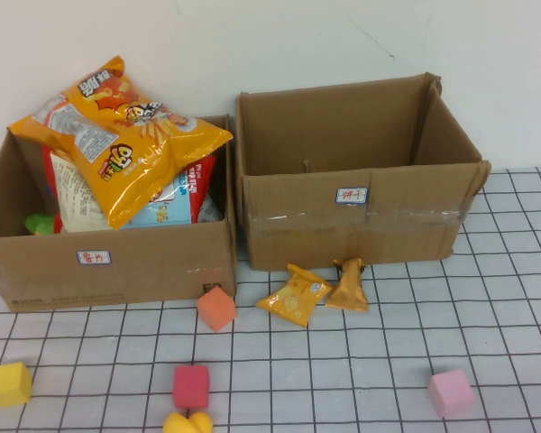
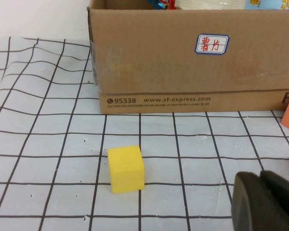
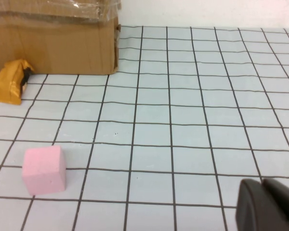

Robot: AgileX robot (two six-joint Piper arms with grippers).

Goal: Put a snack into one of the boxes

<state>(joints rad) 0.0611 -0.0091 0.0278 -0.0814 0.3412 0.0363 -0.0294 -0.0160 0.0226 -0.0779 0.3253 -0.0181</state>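
Note:
Two small snack packets lie on the gridded cloth in front of the right box: a yellow one and a golden-brown one, which also shows in the right wrist view. The right cardboard box looks empty. The left cardboard box is piled with large chip bags. Neither arm shows in the high view. My left gripper is shut and empty, high over the cloth before the left box. My right gripper is shut and empty, well right of the packets.
Foam cubes lie on the cloth: orange, yellow, red and pink. A yellow lump sits at the front edge. The yellow cube is near my left gripper, the pink cube near my right.

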